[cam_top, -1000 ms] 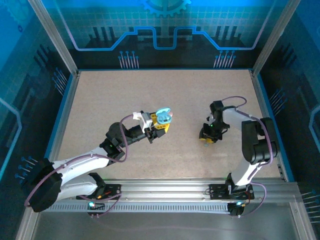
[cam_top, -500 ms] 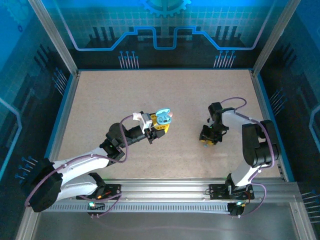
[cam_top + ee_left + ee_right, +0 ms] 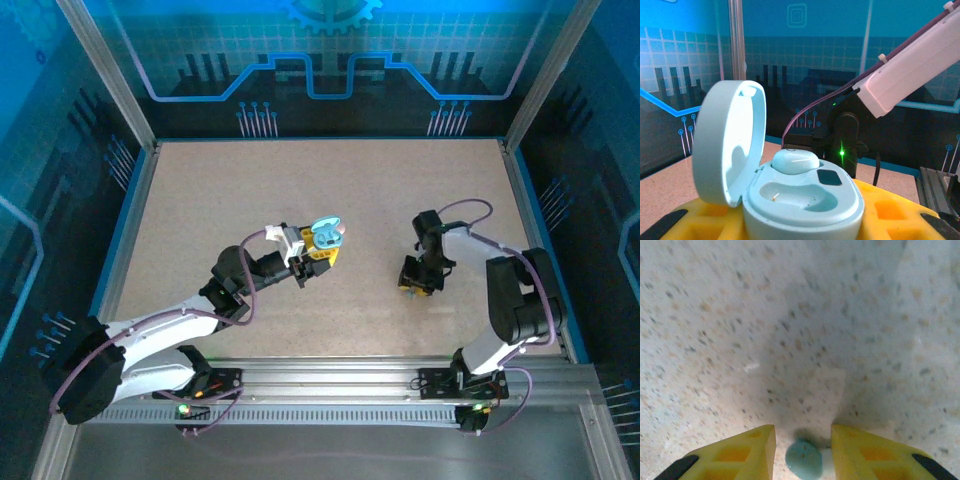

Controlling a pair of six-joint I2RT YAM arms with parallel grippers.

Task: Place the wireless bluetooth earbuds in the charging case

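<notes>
The left gripper (image 3: 322,247) is closed on the case (image 3: 326,234) and holds it over the table (image 3: 250,180), left of centre. In the left wrist view its yellow fingers (image 3: 890,215) clamp the pale case by the sides, and the lid (image 3: 730,145) stands open to the left. One whitish bud (image 3: 795,161) sits in the far slot. The near slot (image 3: 795,192) is bare. The right arm (image 3: 910,75) shows beyond the case.

The right gripper (image 3: 415,282) points down at the table right of centre, well apart from the case. In the right wrist view its fingers (image 3: 740,455) are still parted, with a teal bud (image 3: 802,460) between their tips, close over the speckled surface, which is blurred
</notes>
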